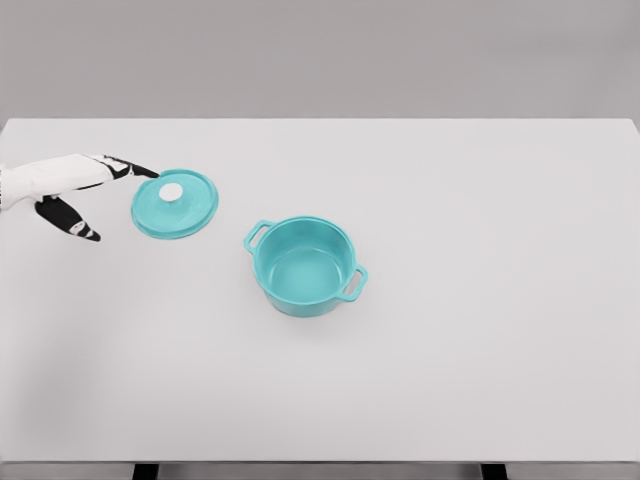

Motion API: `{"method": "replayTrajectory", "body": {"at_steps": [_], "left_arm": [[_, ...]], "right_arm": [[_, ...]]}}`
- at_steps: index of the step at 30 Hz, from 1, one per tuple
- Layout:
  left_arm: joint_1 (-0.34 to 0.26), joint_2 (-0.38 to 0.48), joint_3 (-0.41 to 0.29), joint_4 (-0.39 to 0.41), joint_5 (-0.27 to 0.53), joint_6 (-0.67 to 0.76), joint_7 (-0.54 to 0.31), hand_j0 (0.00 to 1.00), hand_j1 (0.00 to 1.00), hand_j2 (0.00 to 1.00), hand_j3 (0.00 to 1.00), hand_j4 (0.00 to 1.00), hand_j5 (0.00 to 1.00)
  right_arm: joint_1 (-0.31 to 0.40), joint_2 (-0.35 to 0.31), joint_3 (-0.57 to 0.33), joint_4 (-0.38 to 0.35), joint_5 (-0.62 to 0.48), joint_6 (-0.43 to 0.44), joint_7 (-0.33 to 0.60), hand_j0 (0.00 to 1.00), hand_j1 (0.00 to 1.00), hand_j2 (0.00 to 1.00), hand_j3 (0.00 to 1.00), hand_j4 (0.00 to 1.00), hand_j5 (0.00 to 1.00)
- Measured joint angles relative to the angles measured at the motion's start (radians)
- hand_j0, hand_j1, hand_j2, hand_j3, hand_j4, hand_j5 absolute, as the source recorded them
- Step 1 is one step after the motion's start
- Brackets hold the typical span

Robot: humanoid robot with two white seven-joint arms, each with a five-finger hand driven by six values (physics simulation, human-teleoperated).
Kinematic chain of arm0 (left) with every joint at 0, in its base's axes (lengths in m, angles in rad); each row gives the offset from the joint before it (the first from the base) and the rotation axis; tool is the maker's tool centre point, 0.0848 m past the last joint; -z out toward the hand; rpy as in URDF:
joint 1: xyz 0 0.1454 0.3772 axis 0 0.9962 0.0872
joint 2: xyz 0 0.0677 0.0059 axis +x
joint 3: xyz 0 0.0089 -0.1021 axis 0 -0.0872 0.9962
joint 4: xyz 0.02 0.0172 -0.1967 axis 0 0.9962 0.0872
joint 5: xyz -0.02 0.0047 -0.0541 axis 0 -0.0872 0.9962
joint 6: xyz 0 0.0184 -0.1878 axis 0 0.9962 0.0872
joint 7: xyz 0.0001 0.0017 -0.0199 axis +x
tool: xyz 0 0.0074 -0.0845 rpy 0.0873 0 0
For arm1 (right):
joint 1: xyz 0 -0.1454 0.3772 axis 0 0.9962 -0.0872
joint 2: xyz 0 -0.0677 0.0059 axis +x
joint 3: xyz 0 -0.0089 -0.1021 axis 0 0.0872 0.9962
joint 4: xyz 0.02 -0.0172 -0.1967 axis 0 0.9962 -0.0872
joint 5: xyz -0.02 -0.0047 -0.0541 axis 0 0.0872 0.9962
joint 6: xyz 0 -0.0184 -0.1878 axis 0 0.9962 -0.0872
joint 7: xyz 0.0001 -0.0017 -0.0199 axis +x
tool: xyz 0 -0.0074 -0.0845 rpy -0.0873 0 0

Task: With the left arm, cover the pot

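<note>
While left hand [75, 195] spreads fingers, holding nothing, fingertip reaches lid [175, 204] rim; pot [305, 266] uncovered.

- I see the left hand [70, 190] with a white shell over its back.
- Its fingers [128, 167] are black with small white patches.

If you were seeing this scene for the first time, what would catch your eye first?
The open turquoise pot stands near the middle of the white table, uncovered. Its matching lid with a white knob lies flat to the pot's left, apart from it. The left hand reaches in beside the lid, fingers spread.
</note>
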Motion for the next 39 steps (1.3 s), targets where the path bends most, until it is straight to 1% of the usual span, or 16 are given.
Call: {"method": "replayTrajectory", "body": {"at_steps": [1,3,6,7,8,9,10,13,16,17,20,29,30,32,33,39], "left_arm": [[-0.012,0.0,-0.001,-0.007,-0.001,0.0,0.0,1.0,1.0,1.0,1.0,1.0,1.0],[-0.083,-0.01,-0.003,0.006,-0.002,0.001,-0.001,1.0,1.0,1.0,1.0,1.0,1.0],[-0.121,-0.088,-0.011,0.092,-0.041,0.002,-0.001,1.0,1.0,1.0,1.0,1.0,1.0],[-0.123,-0.12,-0.014,0.126,-0.058,0.001,-0.001,1.0,1.0,1.0,1.0,1.0,1.0],[-0.143,-0.146,-0.021,0.154,-0.074,-0.002,-0.003,1.0,1.0,1.0,1.0,1.0,1.0],[-0.187,-0.17,-0.038,0.192,-0.074,0.002,-0.002,1.0,1.0,1.0,1.0,1.0,1.0],[-0.201,-0.197,-0.059,0.236,-0.081,0.002,-0.003,1.0,1.0,1.0,1.0,1.0,1.0],[-0.207,-0.254,-0.095,0.323,-0.098,0.0,-0.005,1.0,1.0,1.0,1.0,1.0,1.0],[-0.216,-0.289,-0.108,0.372,-0.128,0.0,-0.002,0.89,0.89,0.89,0.89,0.89,0.89],[-0.218,-0.296,-0.11,0.38,-0.138,0.0,0.0,0.87,0.87,0.87,0.87,0.87,0.87],[-0.221,-0.306,-0.111,0.393,-0.163,0.0,0.004,0.87,0.87,0.87,0.87,0.87,0.87],[-0.233,-0.312,-0.111,0.414,-0.18,0.0,0.007,0.87,0.87,0.87,0.87,0.87,0.87],[-0.233,-0.313,-0.112,0.414,-0.181,0.0,0.009,0.86,0.86,0.86,0.86,0.86,0.86],[-0.233,-0.315,-0.113,0.415,-0.183,0.0,0.012,0.77,0.77,0.77,0.77,0.77,0.77],[-0.232,-0.315,-0.114,0.415,-0.183,0.0,0.017,0.75,0.75,0.75,0.75,0.75,0.75],[-0.229,-0.313,-0.118,0.417,-0.184,0.0,0.037,0.74,0.74,0.74,0.74,0.74,0.74]], "right_arm": [[0.003,0.0,0.0,0.0,0.0,0.0,0.0,1.0,1.0,1.0,1.0,1.0,1.0],[0.002,0.0,-0.001,0.001,0.0,0.0,0.0,1.0,1.0,1.0,1.0,1.0,1.0],[0.003,0.0,-0.002,0.001,0.0,0.0,0.0,1.0,1.0,1.0,1.0,1.0,1.0],[0.003,0.0,-0.002,0.001,0.0,0.0,0.0,1.0,1.0,1.0,1.0,1.0,1.0],[0.003,0.0,-0.002,0.001,0.0,0.0,0.0,1.0,1.0,1.0,1.0,1.0,1.0],[0.003,0.0,-0.002,0.001,0.0,0.0,0.0,1.0,1.0,1.0,1.0,1.0,1.0],[0.003,0.0,-0.002,0.001,0.0,0.0,0.0,1.0,1.0,1.0,1.0,1.0,1.0],[0.002,0.0,-0.002,0.001,0.0,0.0,0.0,1.0,1.0,1.0,1.0,1.0,1.0],[0.002,0.0,-0.002,0.001,0.0,0.0,0.0,1.0,1.0,1.0,1.0,1.0,1.0],[0.002,0.0,-0.002,0.001,0.0,0.0,0.0,1.0,1.0,1.0,1.0,1.0,1.0],[0.003,0.0,-0.002,0.001,0.0,0.0,0.0,1.0,1.0,1.0,1.0,1.0,1.0],[0.003,0.0,-0.002,0.001,0.0,0.0,0.0,1.0,1.0,1.0,1.0,1.0,1.0],[0.003,0.0,-0.002,0.001,0.0,0.0,0.0,1.0,1.0,1.0,1.0,1.0,1.0],[0.002,0.0,-0.002,0.001,0.0,0.0,0.0,1.0,1.0,1.0,1.0,1.0,1.0],[0.003,0.0,-0.002,0.001,0.0,0.0,0.0,1.0,1.0,1.0,1.0,1.0,1.0],[0.002,0.0,-0.002,0.001,0.0,0.0,0.0,1.0,1.0,1.0,1.0,1.0,1.0]]}}
